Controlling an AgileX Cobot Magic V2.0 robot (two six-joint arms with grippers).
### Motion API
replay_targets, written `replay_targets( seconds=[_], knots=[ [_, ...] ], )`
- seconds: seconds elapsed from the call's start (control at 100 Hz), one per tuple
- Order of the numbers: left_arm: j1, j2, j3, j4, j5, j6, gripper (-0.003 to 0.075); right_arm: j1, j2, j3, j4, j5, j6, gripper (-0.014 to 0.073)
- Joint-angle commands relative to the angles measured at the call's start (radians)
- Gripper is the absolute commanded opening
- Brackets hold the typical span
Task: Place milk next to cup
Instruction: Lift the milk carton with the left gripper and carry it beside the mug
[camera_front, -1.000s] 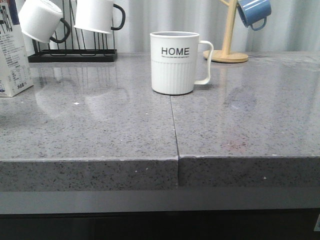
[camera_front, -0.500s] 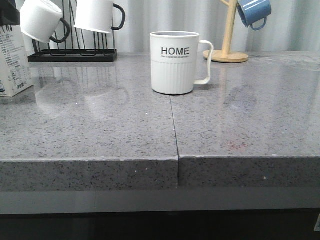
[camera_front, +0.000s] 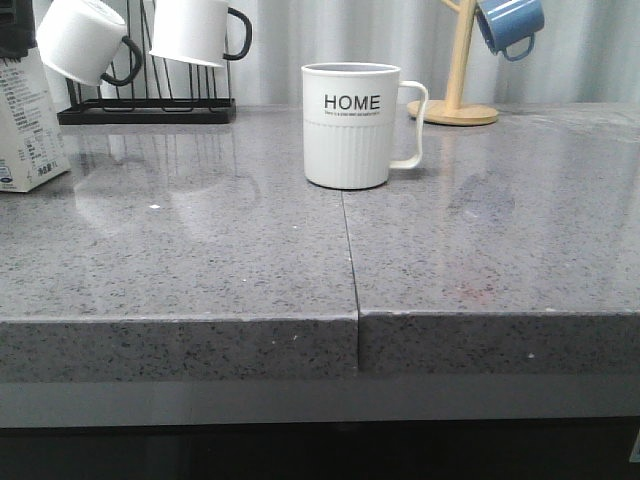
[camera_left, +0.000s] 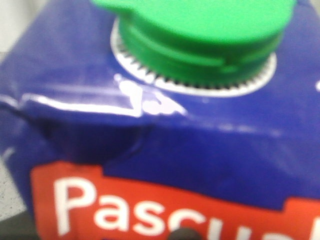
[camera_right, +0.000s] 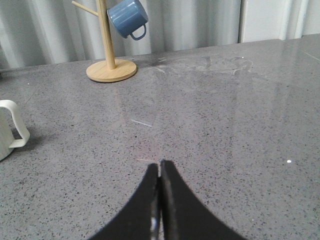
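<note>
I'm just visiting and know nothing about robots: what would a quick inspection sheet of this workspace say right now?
Surface: grey speckled countertop, a seam down its middle.
Job's things: milk carton at far left edge, green cap close under the left wrist camera; HOME mug upright at centre, well apart from the carton.
Clutter: two white mugs on a black rack; blue mug on a wooden mug tree.
Grippers: right gripper shut, empty, over bare counter; left gripper not clearly visible.
Cables: nothing seen.
Surroundings: pale curtain behind.
</note>
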Motion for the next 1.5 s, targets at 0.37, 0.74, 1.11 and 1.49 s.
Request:
replay_targets(
  seconds=[0.37, 0.74, 1.11, 1.49],
  knots=[
    [-0.106, -0.091, -0.155, -0.061, -0.04, 0.017, 0.0096, -0.007, 0.005, -0.027, -0.007, -0.074, 0.0, -0.0068],
    [-0.297, -0.086, -0.191, -0.559, -0.124, 0.518, 0.0096, -0.007, 0.005, -0.027, -0.007, -0.074, 0.0, -0.0068],
    [-0.465, -0.086, -0.194, -0.694, -0.244, 0.611, 0.0096, -0.007, 0.005, -0.027, -0.007, -0.074, 0.0, -0.0068],
    [-0.578, -0.023, -0.252, -0.867, -0.341, 0.708, 0.0096, -0.007, 0.005, -0.027, -0.007, -0.074, 0.0, -0.0068]
  ],
)
